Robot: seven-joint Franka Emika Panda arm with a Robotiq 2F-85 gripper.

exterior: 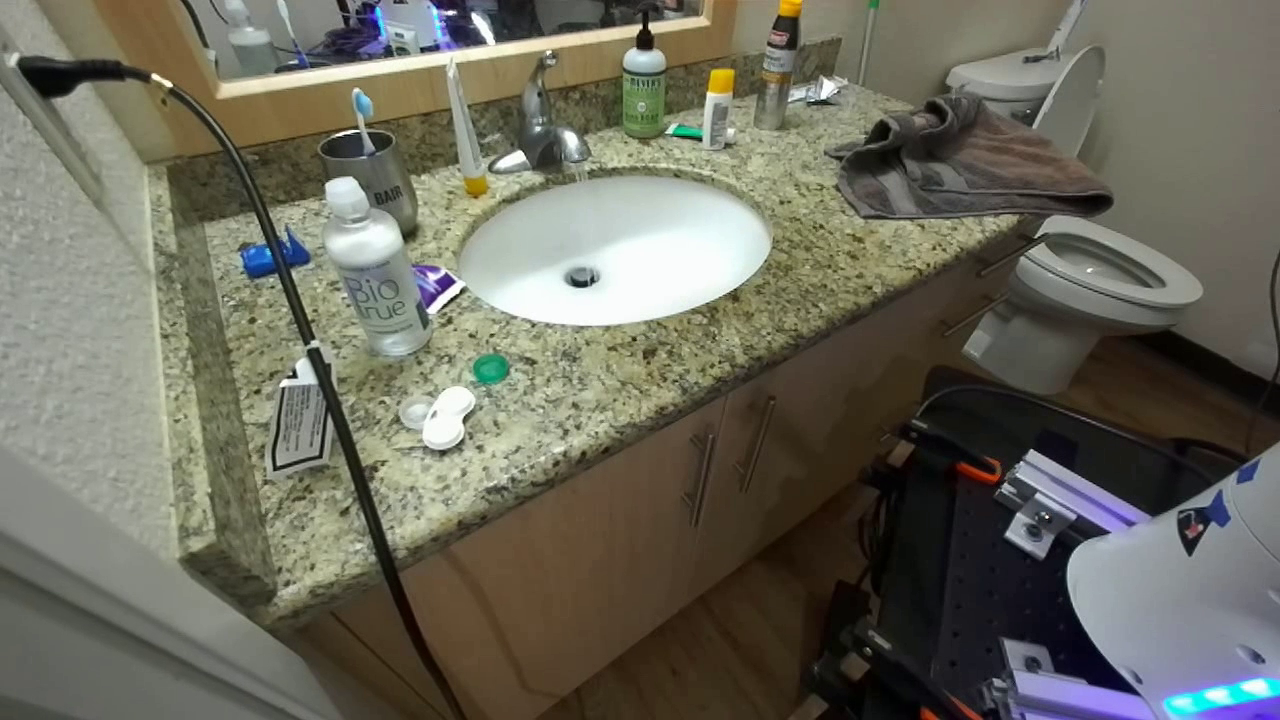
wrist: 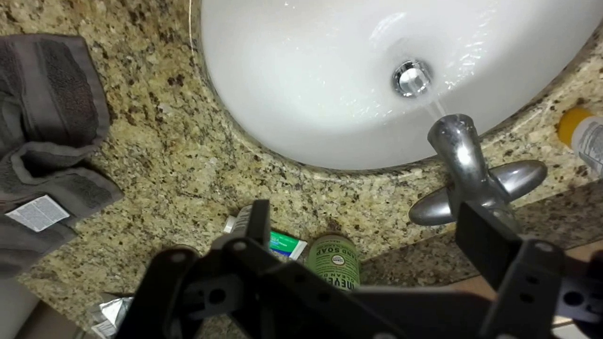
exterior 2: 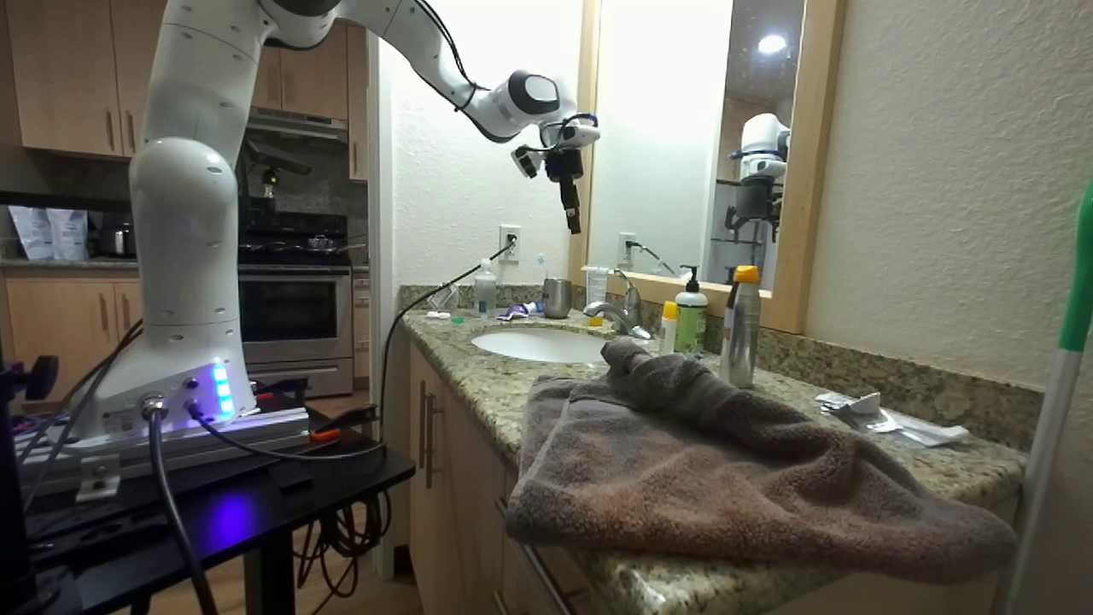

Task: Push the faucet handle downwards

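My hand (wrist: 367,216) hangs above the bench (wrist: 179,179), its fingers (wrist: 487,242) spread wide with nothing gripped between them. The faucet handle (exterior: 537,92) juts upward from the top of the chrome faucet (exterior: 543,142), at the back of the white basin (exterior: 650,245); in the wrist view one of my fingers seems to hide much of it. Water (wrist: 438,106) runs from the spout (wrist: 459,143), so I take the handle to be up and the push not yet made. I judge this to be the approach: in an exterior view my fingertips (exterior 2: 573,222) are above the handle and apart from it. Next I should bring the fingers together, set them over the handle's raised tip, and press straight down until the flow stops, keeping clear of the green soap bottle (exterior: 643,100) beside the faucet.
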